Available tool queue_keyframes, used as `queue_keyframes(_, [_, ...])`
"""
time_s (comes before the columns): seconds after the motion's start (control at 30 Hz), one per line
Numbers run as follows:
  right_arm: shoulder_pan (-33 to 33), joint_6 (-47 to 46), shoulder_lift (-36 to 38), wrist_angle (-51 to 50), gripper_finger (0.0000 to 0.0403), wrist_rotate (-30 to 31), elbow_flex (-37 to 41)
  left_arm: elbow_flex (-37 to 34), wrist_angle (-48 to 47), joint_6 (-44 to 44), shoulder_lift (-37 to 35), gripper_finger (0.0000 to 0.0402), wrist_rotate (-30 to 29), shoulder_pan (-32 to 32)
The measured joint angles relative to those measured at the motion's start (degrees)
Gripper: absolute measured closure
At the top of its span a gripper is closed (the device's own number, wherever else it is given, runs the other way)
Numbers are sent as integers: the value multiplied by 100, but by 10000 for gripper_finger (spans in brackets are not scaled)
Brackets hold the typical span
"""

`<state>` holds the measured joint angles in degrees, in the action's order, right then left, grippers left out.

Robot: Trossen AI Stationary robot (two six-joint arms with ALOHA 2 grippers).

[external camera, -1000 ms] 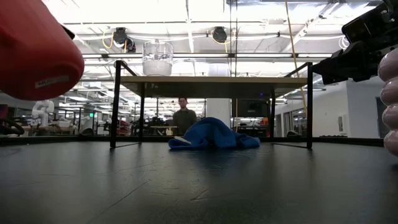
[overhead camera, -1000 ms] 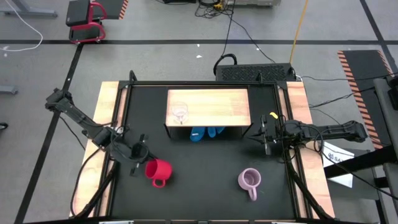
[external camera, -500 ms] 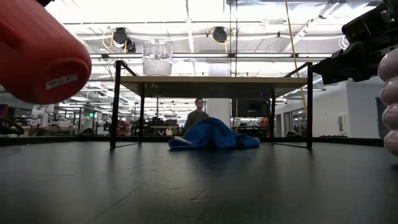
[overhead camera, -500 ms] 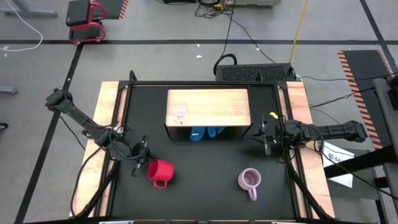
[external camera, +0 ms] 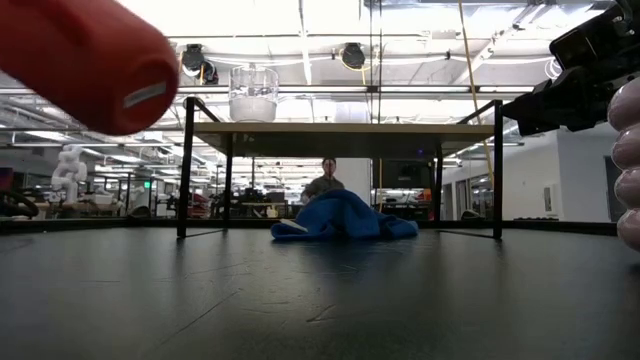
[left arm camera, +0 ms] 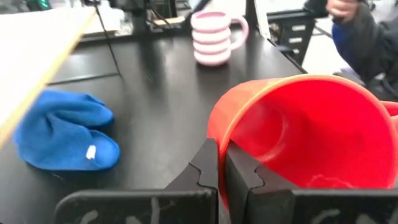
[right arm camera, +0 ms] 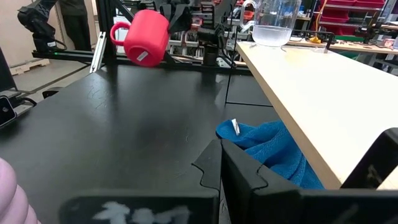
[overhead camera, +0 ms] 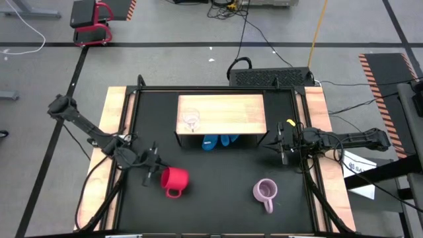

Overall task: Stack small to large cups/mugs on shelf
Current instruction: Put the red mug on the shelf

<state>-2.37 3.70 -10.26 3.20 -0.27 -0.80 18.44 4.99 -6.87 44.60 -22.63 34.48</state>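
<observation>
Black desk (overhead camera: 218,198): red mug (overhead camera: 174,180) is held aloft, rim clamped by left gripper (overhead camera: 156,171). Right gripper (overhead camera: 283,147) is parked closed. Next, placement beside glass cup (overhead camera: 191,119) on shelf (overhead camera: 231,112) is needed.

From above you see your left hand (overhead camera: 156,171) at the red mug (overhead camera: 174,180), gripping its rim, left of centre on the tabletop (overhead camera: 218,198). The lilac mug (overhead camera: 266,192) stands well apart to the right, handle toward the near edge. The glass (overhead camera: 192,120) sits on the shelf's (overhead camera: 231,112) left end, blue cloth (overhead camera: 219,141) just beneath its front. Your right hand (overhead camera: 283,145) waits beside the shelf's right end.
</observation>
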Motion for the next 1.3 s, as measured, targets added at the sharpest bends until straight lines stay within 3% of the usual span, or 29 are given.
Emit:
queue_keyframes(0.3, [2, 0, 0, -2, 403, 0, 0, 91, 427, 121, 2, 397, -25, -781])
queue_keyframes(0.47, [1, -1, 0, -2, 403, 0, -1, 453, 563, 435, 42, 397, 276, -1156])
queue_keyframes(0.67, [0, 0, 0, -2, 403, 0, -2, 1214, 490, 1125, 494, 398, 306, -1461])
queue_keyframes(1.03, [0, 10, 0, -3, 403, 0, -2, 3278, -1104, 2008, 1822, 397, 855, -2391])
queue_keyframes(1.3, [2, 5, 0, -3, 403, 0, 0, 4417, -1878, 2447, 2209, 398, 1196, -3186])
